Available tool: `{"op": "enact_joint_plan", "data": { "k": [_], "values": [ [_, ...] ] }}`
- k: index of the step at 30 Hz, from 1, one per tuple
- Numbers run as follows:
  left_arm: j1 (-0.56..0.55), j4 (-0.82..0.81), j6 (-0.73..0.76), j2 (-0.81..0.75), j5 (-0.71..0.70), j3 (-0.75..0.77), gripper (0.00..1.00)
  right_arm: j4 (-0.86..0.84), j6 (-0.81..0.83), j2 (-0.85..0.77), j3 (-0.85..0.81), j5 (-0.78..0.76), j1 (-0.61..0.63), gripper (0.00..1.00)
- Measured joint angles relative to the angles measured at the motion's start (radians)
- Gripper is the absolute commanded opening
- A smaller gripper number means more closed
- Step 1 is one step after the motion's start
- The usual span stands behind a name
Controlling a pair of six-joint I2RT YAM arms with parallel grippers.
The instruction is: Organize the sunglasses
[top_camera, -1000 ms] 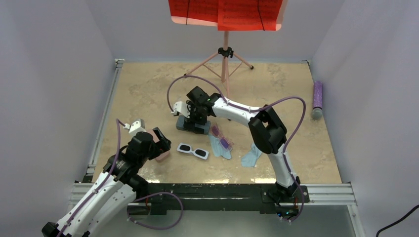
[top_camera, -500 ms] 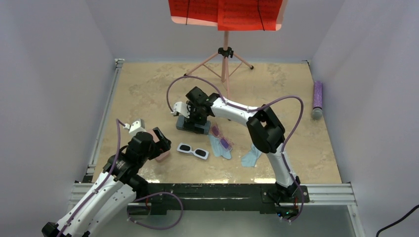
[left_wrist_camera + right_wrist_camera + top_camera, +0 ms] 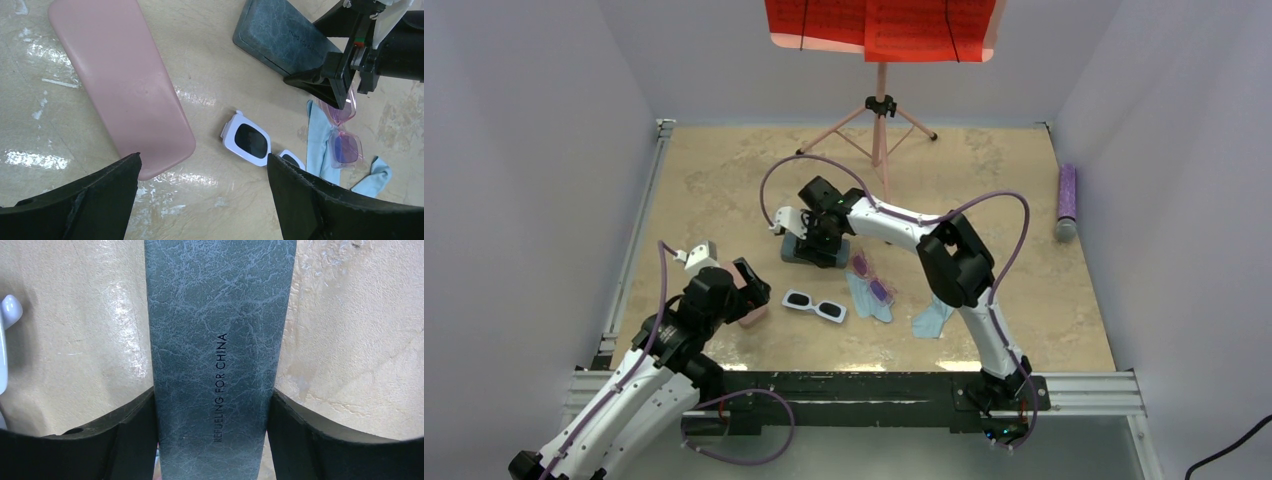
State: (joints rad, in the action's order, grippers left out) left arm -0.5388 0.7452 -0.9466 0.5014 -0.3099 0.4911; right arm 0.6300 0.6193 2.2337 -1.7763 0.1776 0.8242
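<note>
White sunglasses (image 3: 814, 306) and pink sunglasses (image 3: 871, 279) lie uncased on my tabletop (image 3: 724, 180); right claw (image 3: 212, 410) pinches grey-blue case (image 3: 220, 315), left claw (image 3: 202, 165) spread.

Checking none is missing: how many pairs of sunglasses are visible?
2. The white pair lies beside the pink case; the pink translucent pair by the grey case, partly on a light blue cloth. Cases might hide others.

— What sort of place is this?
— A robotics lab cell. Plain pale walls (image 3: 524, 150) box in a beige table (image 3: 724, 180).
— What else shows it?
— Robot arms (image 3: 964, 270) bolted to an aluminium rail (image 3: 1104, 385), and a tripod stand (image 3: 880, 110) holding a red sheet (image 3: 884, 25).
</note>
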Motion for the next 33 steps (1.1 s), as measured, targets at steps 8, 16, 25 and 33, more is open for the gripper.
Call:
{"op": "enact_joint_plan", "data": {
  "k": [8,16,25,33],
  "values": [
    [0.0,-0.093,0.05,-0.058,0.084,0.0,1.0,-0.048,-0.169,-0.161,0.125,0.033,-0.003,0.22],
    [0.0,-0.309,0.126,-0.148,0.302,0.0,1.0,-0.261,-0.667,-0.673,0.436,0.228,-0.045,0.18],
    [0.0,-0.776,0.106,-0.066,0.648,-0.047,1.0,-0.612,-1.124,-0.978,0.907,0.532,-0.112,0.14],
    [0.0,-1.13,-0.014,0.193,0.854,-0.064,1.0,-0.85,-1.348,-1.136,1.082,0.555,-0.125,0.14]
  ]
}}
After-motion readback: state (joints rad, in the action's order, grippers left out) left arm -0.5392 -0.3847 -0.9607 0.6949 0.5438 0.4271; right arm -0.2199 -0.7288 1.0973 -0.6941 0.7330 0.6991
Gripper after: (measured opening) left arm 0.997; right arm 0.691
